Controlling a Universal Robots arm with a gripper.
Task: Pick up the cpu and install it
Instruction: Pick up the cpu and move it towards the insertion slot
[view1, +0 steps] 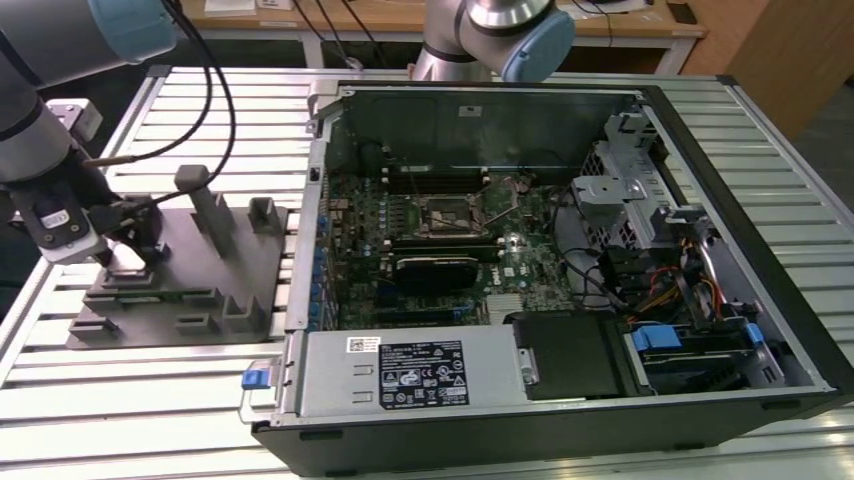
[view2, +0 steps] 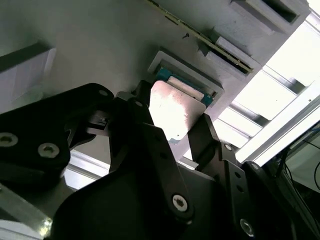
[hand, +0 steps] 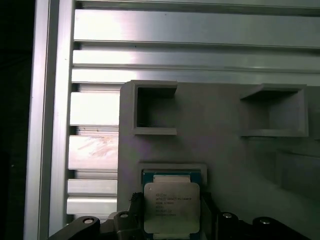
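Observation:
The cpu (hand: 171, 206), a small flat square chip with a silvery top, sits between my fingers at its holder on the grey fixture plate (view1: 187, 305). In both wrist views my gripper (view2: 170, 122) is shut on it, with one black finger (view2: 134, 116) on one edge and the other finger (view2: 204, 134) on the opposite edge. In the exterior view my gripper (view1: 127, 252) is low over the fixture at the exterior view's left. The motherboard's cpu socket (view1: 447, 213) lies inside the open computer case (view1: 747, 200), far from the gripper.
Grey fixture blocks (view1: 214, 210) stand upright on the plate beside the gripper. The case wall (view1: 318, 200) rises between fixture and motherboard. A power supply (view1: 400, 372) and cables (view1: 654, 280) fill the case's near side. The slatted aluminium table (view1: 160, 420) lies underneath.

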